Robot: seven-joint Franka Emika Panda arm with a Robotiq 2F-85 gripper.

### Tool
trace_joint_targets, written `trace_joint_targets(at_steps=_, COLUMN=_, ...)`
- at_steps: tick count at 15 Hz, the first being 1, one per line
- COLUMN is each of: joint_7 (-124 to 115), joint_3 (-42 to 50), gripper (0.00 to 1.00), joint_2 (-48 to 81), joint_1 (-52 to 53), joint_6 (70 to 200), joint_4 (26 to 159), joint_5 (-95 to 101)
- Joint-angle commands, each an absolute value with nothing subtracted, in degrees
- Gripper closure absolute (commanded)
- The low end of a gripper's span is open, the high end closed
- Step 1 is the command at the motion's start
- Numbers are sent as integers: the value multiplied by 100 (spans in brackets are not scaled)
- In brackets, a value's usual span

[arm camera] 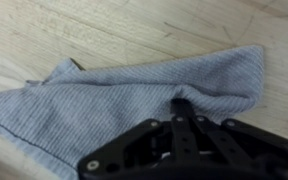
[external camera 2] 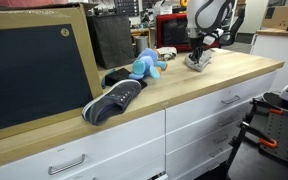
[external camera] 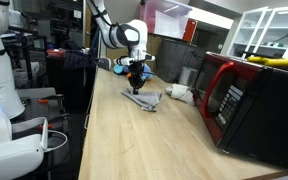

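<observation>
A grey-blue woven cloth [arm camera: 114, 95] lies crumpled on the light wooden tabletop [arm camera: 104, 30]. My gripper [arm camera: 181, 103] comes in from the bottom of the wrist view, its black fingers pressed together with their tips sunk into a pucker of the cloth near its right side. In both exterior views the arm reaches straight down over the cloth [external camera: 144, 99] [external camera 2: 197, 61], the gripper [external camera: 136, 84] [external camera 2: 196, 52] at table height. Whether fabric sits between the pads is hidden by the fold.
A red and black microwave [external camera: 246, 100] stands on the table's side, with a white crumpled object [external camera: 180, 92] before it. A blue plush toy [external camera 2: 144, 66] and a dark shoe [external camera 2: 114, 100] lie along the counter beside a large black panel [external camera 2: 34, 70].
</observation>
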State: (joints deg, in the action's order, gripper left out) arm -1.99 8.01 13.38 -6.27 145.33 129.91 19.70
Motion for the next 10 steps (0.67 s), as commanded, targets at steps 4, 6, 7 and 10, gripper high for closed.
trace_joint_targets(at_steps=4, joint_7=432, joint_3=652, gripper=100, joint_2=990, joint_1=-811, joint_6=14712, joint_4=13118, joint_5=547)
trace_joint_targets(at_steps=6, joint_7=582, joint_3=701, gripper=72, joint_2=789, joint_1=-813, joint_6=14276, joint_4=13010, joint_5=382)
trace_joint_targets(at_steps=7, joint_7=673, joint_3=697, gripper=66, joint_2=690, joint_1=-833, joint_6=14173, joint_4=12986, joint_5=269)
trace_joint_targets(at_steps=10, joint_7=757, joint_3=724, gripper=44, joint_2=353, joint_1=-828, joint_6=13783, joint_4=12871, joint_5=115)
